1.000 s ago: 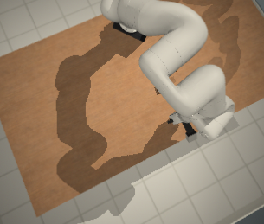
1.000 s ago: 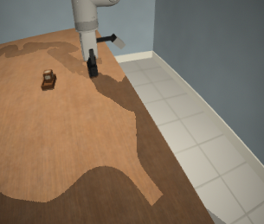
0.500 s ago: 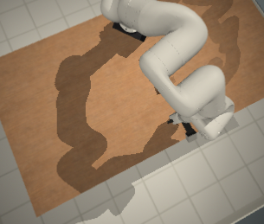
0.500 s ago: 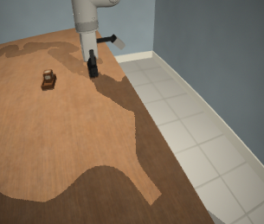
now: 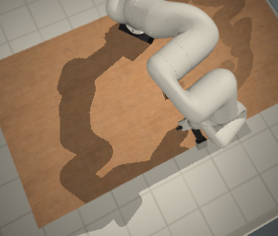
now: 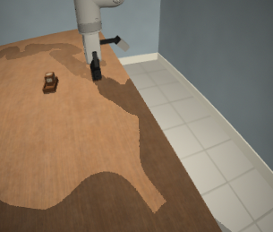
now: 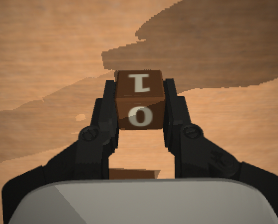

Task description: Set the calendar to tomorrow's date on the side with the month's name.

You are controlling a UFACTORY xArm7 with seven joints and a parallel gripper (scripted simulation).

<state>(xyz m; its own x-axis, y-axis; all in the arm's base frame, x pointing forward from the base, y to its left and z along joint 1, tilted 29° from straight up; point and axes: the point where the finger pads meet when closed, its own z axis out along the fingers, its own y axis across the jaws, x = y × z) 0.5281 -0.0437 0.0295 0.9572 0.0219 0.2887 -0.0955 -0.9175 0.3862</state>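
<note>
My gripper (image 5: pixel 180 128) (image 6: pixel 97 77) (image 7: pixel 140 94) is shut on a brown cube (image 7: pixel 140 98) above the table, to the right of the tray in the exterior view. In the wrist view the cube shows a pale 1 on one face and a pale 0 on the face below it. The small brown tray (image 6: pixel 49 90) stands on the table with the other cube (image 6: pixel 49 78) in it; that cube's digit is too small to read. The top view shows only a bit of the tray (image 5: pixel 166 96) beside the arm. A brown edge at the bottom of the wrist view is mostly hidden.
The wooden table (image 5: pixel 131 101) (image 6: pixel 71 140) carries broad arm shadows. The gripper is near the table's long edge, with the tiled floor (image 6: pixel 209 149) beyond it. The arm covers much of the tray's surroundings in the top view. A dark object shows at the exterior view's left border.
</note>
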